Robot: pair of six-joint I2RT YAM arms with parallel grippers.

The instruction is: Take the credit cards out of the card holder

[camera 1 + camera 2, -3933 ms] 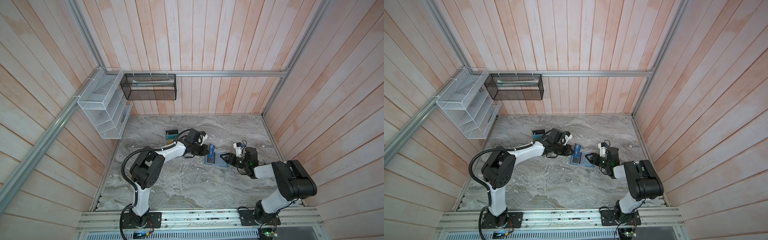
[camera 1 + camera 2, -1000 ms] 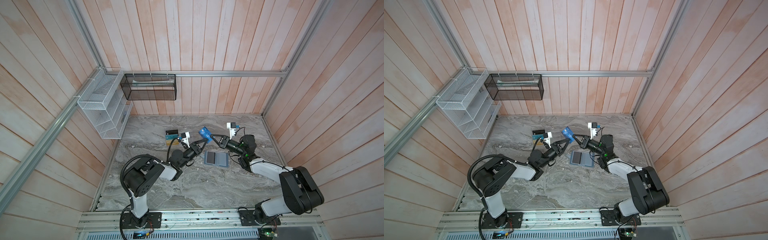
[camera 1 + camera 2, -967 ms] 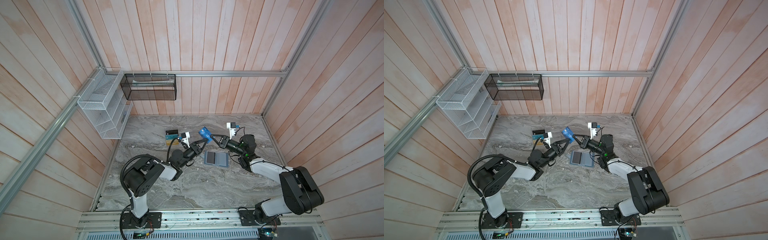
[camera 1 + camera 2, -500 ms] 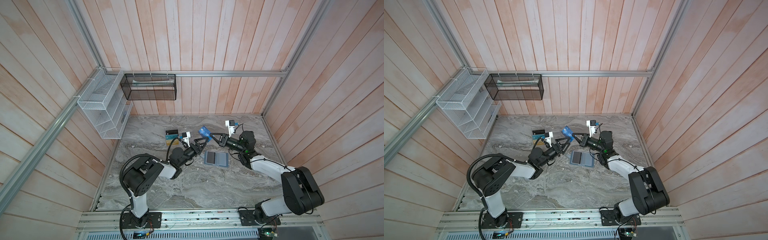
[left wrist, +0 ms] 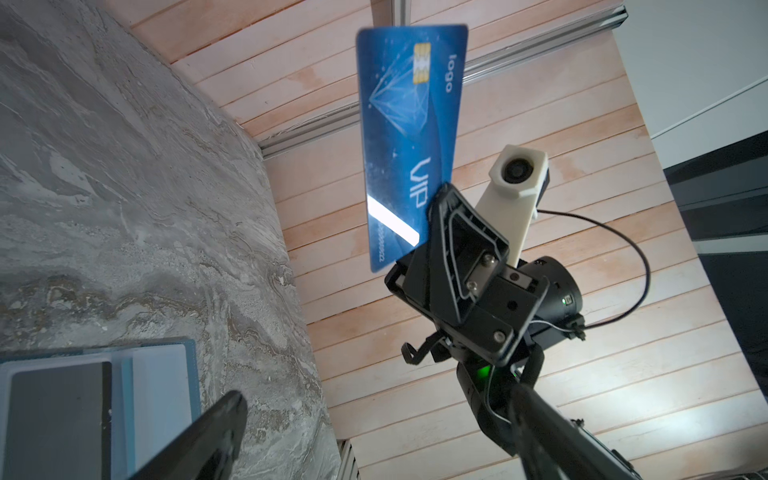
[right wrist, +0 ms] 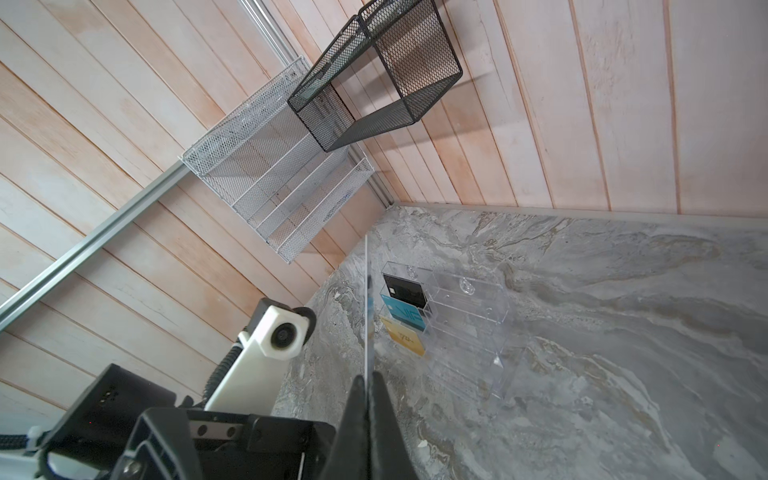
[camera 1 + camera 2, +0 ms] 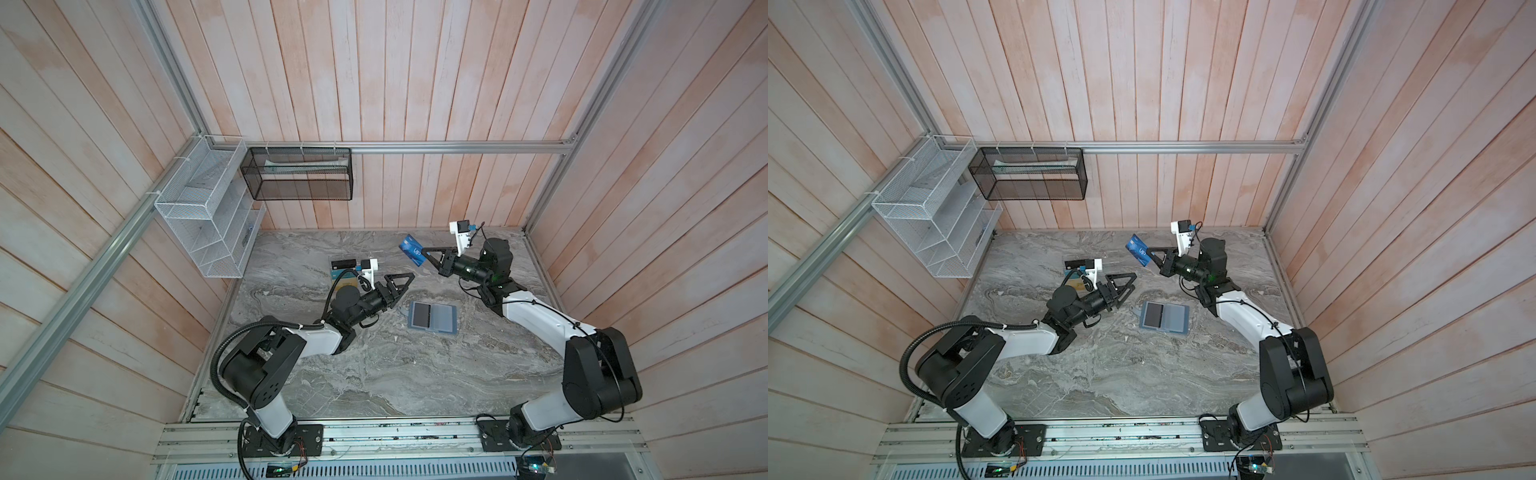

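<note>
The dark blue card (image 7: 411, 250) is clamped by one end in my right gripper (image 7: 424, 251), raised above and beyond the card holder (image 7: 433, 318), I judge to clear its pockets. My left gripper (image 7: 406, 287) hovers beside the card holder, jaws wide, empty.

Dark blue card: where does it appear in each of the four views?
Top view: dark blue card in the air, centre back.
Top view: the same.
Left wrist: face-on, lettering readable.
Right wrist: edge-on, a thin line.
Landmark: the right gripper pinching it.
</note>
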